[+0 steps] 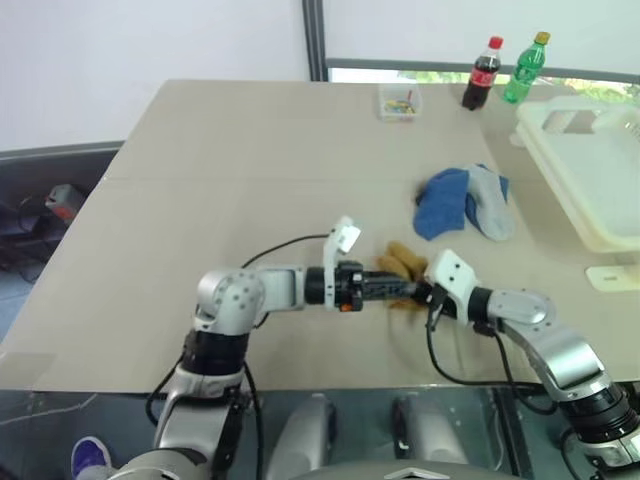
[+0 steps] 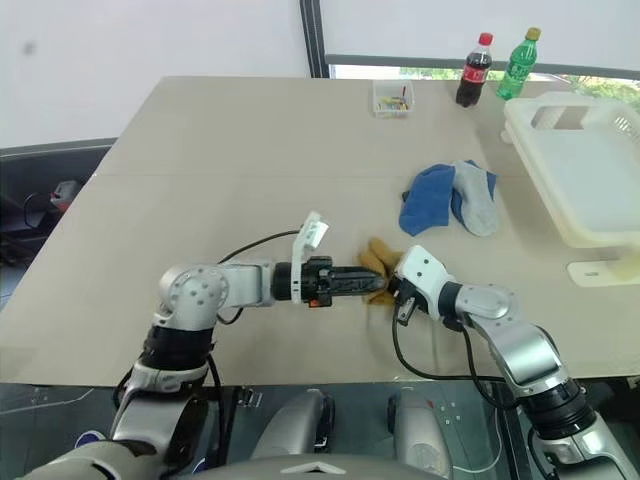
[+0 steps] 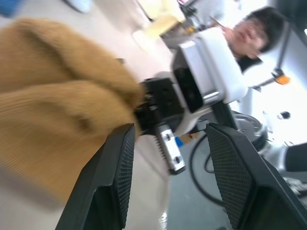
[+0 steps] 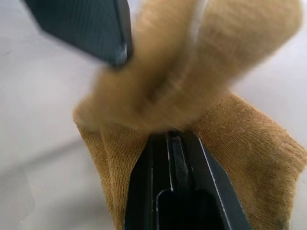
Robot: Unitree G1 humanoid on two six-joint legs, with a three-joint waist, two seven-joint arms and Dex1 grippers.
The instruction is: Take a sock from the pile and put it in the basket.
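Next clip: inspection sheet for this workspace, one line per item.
Surface: beige table.
Job's things: blue and grey sock pile beside the cream basket; mustard sock between both claws.
Clutter: small clear box, cola bottle, green bottle, all at the far edge.
Grippers: right claw shut on the mustard sock; left claw open beside it.
Cables: black cable at the left arm.
Surroundings: a person behind, seen in the left wrist view.
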